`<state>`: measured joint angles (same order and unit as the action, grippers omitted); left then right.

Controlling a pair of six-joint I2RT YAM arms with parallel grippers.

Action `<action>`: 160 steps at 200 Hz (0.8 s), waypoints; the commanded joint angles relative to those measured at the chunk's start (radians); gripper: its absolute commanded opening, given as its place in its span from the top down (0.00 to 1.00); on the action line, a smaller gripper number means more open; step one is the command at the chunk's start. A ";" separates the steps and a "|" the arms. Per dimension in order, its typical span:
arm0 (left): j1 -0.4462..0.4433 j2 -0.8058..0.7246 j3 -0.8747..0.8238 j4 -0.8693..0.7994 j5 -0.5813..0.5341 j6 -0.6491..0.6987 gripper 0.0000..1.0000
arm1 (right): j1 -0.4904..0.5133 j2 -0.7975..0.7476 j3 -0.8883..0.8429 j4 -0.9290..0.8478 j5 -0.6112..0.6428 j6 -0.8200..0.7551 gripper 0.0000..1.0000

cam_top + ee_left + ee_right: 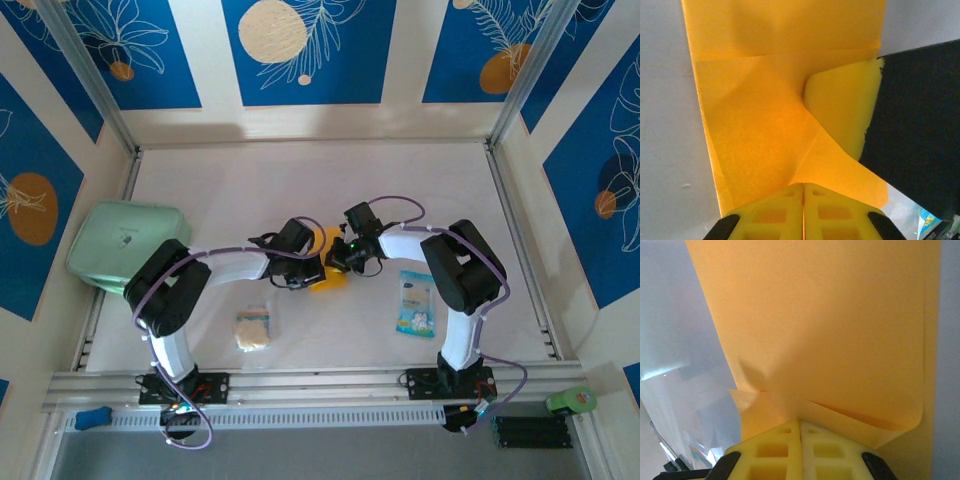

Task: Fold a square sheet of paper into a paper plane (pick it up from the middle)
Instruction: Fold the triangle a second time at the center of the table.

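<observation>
The square sheet of paper [329, 266] is orange-yellow and creased, lying on the table under both grippers. In the left wrist view the paper [760, 125] shows diagonal and cross creases, and my left gripper [803, 186] is shut on its near edge. The right gripper's yellow finger [845, 110] presses on the sheet from the right there. In the right wrist view the paper [830, 330] lies flat on the table with a folded flap at the bottom, and my right gripper [800, 421] is shut on that flap. From above, the left gripper [308, 262] and right gripper [345, 257] almost meet.
A pale green box [128, 245] sits at the left edge of the table. A beige-yellow spongy square [254, 328] lies near the left arm's base. A light-blue and white packet [415, 303] lies by the right arm. A metal rail [320, 385] runs along the near edge.
</observation>
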<state>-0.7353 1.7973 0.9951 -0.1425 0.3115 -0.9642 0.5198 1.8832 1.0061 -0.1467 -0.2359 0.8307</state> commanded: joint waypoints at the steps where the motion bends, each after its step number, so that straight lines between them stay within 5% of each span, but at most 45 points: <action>1: 0.000 0.020 -0.016 -0.002 -0.016 -0.001 0.91 | -0.003 0.078 -0.038 -0.145 0.145 0.007 0.97; 160: 0.002 0.015 -0.071 -0.045 -0.017 0.055 0.92 | -0.008 0.091 -0.041 -0.155 0.152 0.003 0.97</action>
<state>-0.7353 1.8095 0.9562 -0.1154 0.3050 -0.9539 0.5194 1.8870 1.0080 -0.1497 -0.2371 0.8341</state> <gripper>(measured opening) 0.079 0.042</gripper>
